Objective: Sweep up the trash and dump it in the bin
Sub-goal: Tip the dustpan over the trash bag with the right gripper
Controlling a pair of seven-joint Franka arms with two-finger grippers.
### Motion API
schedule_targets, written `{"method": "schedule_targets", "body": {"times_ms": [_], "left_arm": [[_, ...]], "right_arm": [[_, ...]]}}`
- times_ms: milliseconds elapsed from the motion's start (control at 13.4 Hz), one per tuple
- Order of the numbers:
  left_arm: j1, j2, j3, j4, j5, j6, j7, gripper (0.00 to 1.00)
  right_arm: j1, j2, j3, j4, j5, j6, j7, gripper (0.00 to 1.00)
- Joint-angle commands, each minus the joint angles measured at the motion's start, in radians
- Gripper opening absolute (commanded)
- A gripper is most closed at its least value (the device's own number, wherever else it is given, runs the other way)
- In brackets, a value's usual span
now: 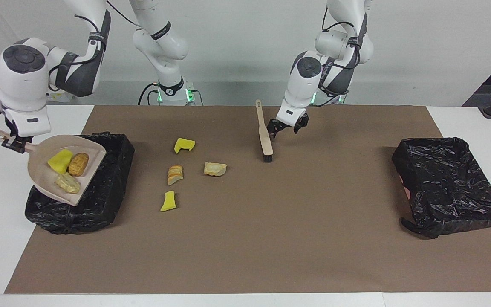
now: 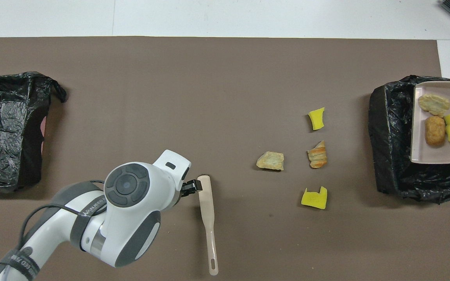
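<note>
My right gripper [image 1: 15, 143] is shut on the handle of the beige dustpan [image 1: 41, 172], holding it tilted over the black-lined bin [image 1: 109, 187] at the right arm's end. Three pieces of trash lie in the pan: a yellow wedge [image 1: 60, 161], a brown chunk [image 1: 78, 164] and a pale chunk [image 1: 68, 183]. Several more scraps lie on the mat, among them a yellow wedge [image 1: 184, 145] and a tan chunk [image 1: 215, 169]. The brush [image 1: 264, 136] lies on the mat, its handle toward the robots. My left gripper [image 1: 287, 126] hangs open just beside it, holding nothing.
A second black-lined bin [image 1: 446, 183] stands at the left arm's end of the brown mat [image 1: 271, 238]. The loose scraps lie between the brush and the bin under the dustpan [image 2: 436, 156]. White table shows around the mat's edges.
</note>
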Motion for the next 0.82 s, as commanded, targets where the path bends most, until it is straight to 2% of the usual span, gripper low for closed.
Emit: {"method": "schedule_targets", "body": {"times_ms": [0, 149, 447, 746], "left_arm": [[0.073, -0.007, -0.011, 0.034, 0.046, -0.029, 0.096, 1.00], [0.148, -0.027, -0.011, 0.039, 0.048, -0.047, 0.181, 1.00], [0.293, -0.047, -0.011, 0.076, 0.048, -0.144, 0.358, 1.00], [0.438, -0.056, -0.010, 0.106, 0.050, -0.155, 0.549, 1.00]], "right_arm": [[0.046, -0.046, 0.000, -0.069, -0.153, -0.028, 0.145, 0.00], [0.089, -0.063, 0.002, -0.101, -0.272, -0.051, 0.231, 0.00], [0.165, -0.077, 0.002, -0.104, -0.425, -0.140, 0.239, 0.00], [0.194, -0.089, 0.002, -0.103, -0.520, -0.203, 0.221, 0.00]]}}
